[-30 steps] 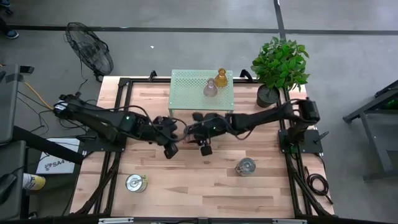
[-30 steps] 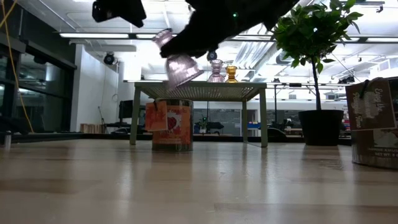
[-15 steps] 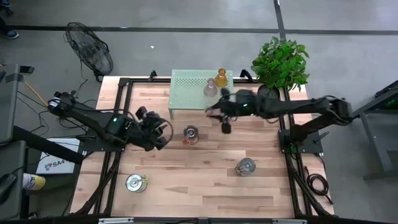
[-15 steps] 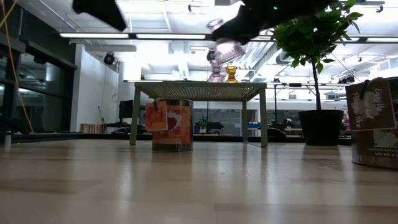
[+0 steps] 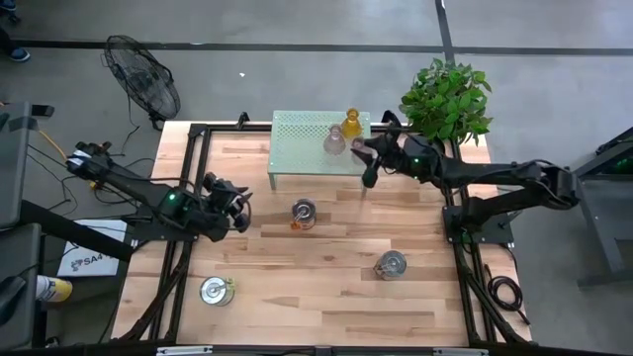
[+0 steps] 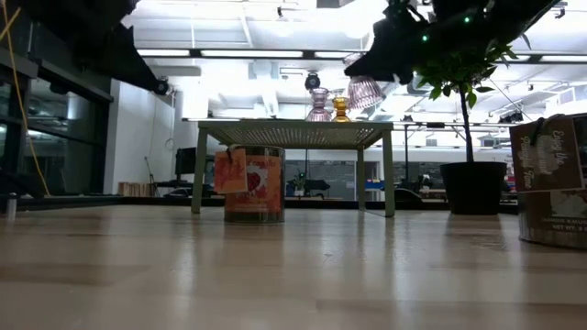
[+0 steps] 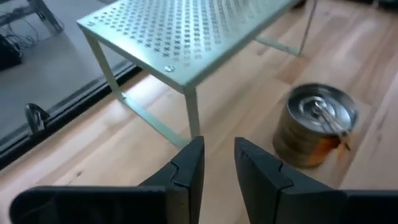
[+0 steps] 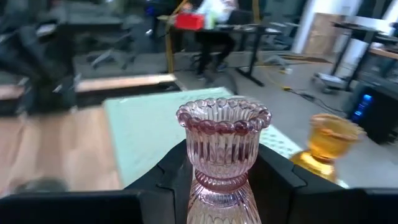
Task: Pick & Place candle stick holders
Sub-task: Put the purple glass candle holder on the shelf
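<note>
My right gripper (image 5: 364, 156) is shut on a clear pinkish glass candle holder (image 8: 224, 140), in the air at the right end of the mint-green stand (image 5: 307, 138); the holder also shows in the low view (image 6: 364, 92). A second pinkish holder (image 5: 334, 141) and the amber one (image 5: 351, 124) stand on the stand top. Three silver tin cans stand on the table: one (image 5: 304, 211) in front of the stand, one (image 5: 392, 263) at the near right, one (image 5: 216, 290) at the near left. My left gripper (image 7: 218, 165) is empty at the table's left, with a narrow gap between its fingers. My right gripper pinches the pinkish holder by its narrow waist and lower body (image 8: 219, 186) between its two fingers (image 8: 171, 177). The holder lies across the fingers, and its beaded cup rim (image 8: 224, 115) points up. It is lifted clear above the stand's top and tilted.
A black-potted green plant (image 5: 445, 104) stands at the far right corner, close behind my right arm. A fan (image 5: 143, 79) stands on the floor beyond the far left corner. A brown-labelled tin can shows at the right of the low view.
My right gripper has carried the pinkish holder from the table's middle up and toward the far edge, to the stand's right end. My left gripper has drawn back toward the table's left edge. The silver tin can in front of the stand, hidden under the arms before, now shows.
</note>
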Robot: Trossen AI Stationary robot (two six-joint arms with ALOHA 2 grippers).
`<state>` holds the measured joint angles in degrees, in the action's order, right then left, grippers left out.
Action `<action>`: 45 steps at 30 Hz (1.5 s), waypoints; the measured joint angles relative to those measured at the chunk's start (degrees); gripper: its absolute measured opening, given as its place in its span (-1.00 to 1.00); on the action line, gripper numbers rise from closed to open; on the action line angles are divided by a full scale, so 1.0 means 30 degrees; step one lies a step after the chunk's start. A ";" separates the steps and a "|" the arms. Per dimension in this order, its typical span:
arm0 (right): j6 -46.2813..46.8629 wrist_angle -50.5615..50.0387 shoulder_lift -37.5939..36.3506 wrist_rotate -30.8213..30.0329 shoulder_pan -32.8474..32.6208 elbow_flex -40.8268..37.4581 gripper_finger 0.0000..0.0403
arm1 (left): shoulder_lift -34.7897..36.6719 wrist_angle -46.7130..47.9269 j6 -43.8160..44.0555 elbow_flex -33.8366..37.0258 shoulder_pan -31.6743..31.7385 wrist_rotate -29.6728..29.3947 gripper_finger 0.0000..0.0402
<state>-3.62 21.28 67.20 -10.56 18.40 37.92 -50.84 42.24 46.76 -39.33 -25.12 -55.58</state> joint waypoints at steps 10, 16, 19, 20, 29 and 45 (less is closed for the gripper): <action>0.0373 0.1212 0.1442 -0.1331 0.0506 -0.0107 -0.39 | 0.2440 -0.2336 -0.1192 0.2426 0.0007 -0.1824 -0.57; 0.0709 0.2875 0.2649 -0.2297 0.0521 -0.0113 -0.39 | 0.2781 -0.4063 -0.3035 0.2797 0.0088 -0.1587 -0.57; 0.0627 0.3020 0.2983 -0.2691 0.0528 -0.0113 -0.39 | 0.2771 -0.4072 -0.3565 0.2812 0.0718 -0.0987 -0.57; 0.0621 0.3111 0.3002 -0.2700 0.0528 -0.0113 -0.39 | 0.2771 -0.4090 -0.3728 0.2812 0.0996 -0.0769 -0.57; 0.0602 0.3015 0.3031 -0.2762 0.0821 -0.0111 -0.39 | 0.2749 -0.5932 -0.6921 0.2812 0.3899 0.1809 -0.57; 0.0739 0.3844 0.4211 -0.1805 0.1270 -0.0077 -0.39 | 0.2740 -0.6795 -0.8972 0.2812 0.7520 0.5476 -0.57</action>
<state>-1.41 32.81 79.83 -15.98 22.21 37.69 -42.62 21.85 19.85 -30.89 -2.56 -39.15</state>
